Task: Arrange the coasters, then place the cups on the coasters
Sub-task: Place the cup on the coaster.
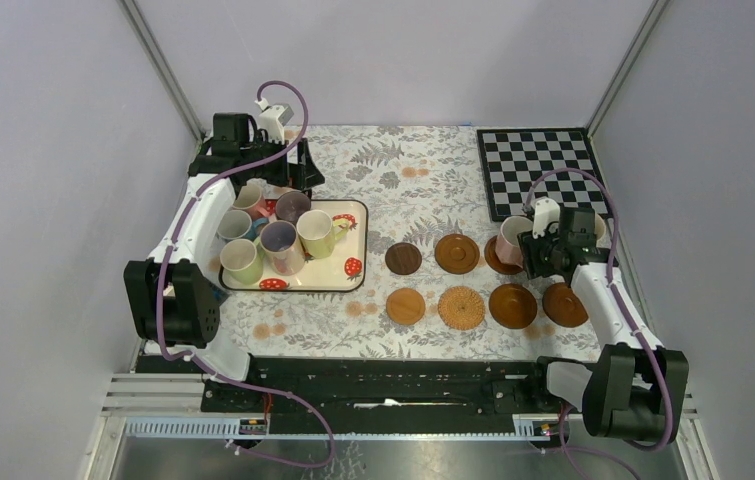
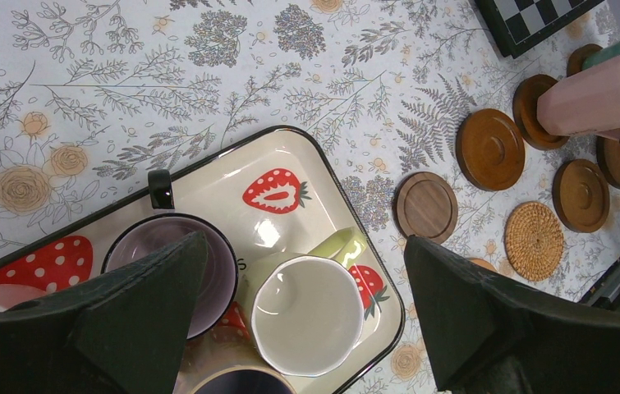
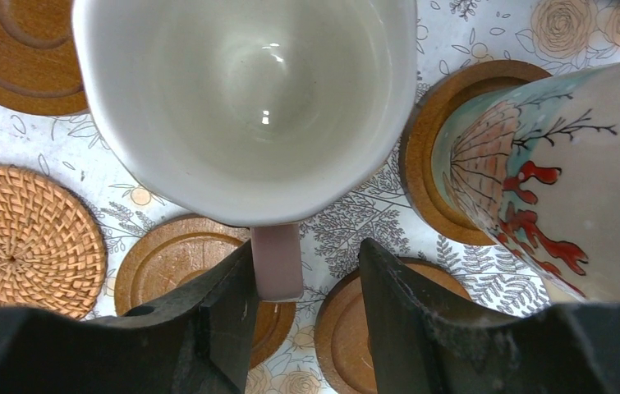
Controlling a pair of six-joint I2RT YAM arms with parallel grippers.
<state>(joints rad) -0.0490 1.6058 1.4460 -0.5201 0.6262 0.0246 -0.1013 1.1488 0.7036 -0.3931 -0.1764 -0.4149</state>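
Pale pink ceramic mug (image 3: 245, 98), just ahead of the right gripper (image 3: 306, 246), over a round brown wooden coaster (image 2: 528, 115); seated or hovering, not discernible. Fingers part-spread astride the pink handle (image 3: 277, 263), one touching, a gap beside the other. For a clean release: centre on the disc, widen evenly, back straight out along the handle line. Close on the right, tall cream patterned cup (image 3: 553, 180), likeliest to be knocked. To the left, woven coaster (image 3: 27, 238). Far left, left gripper (image 2: 302, 246) spread wide above the cream strawberry-print tray (image 2: 290, 156).
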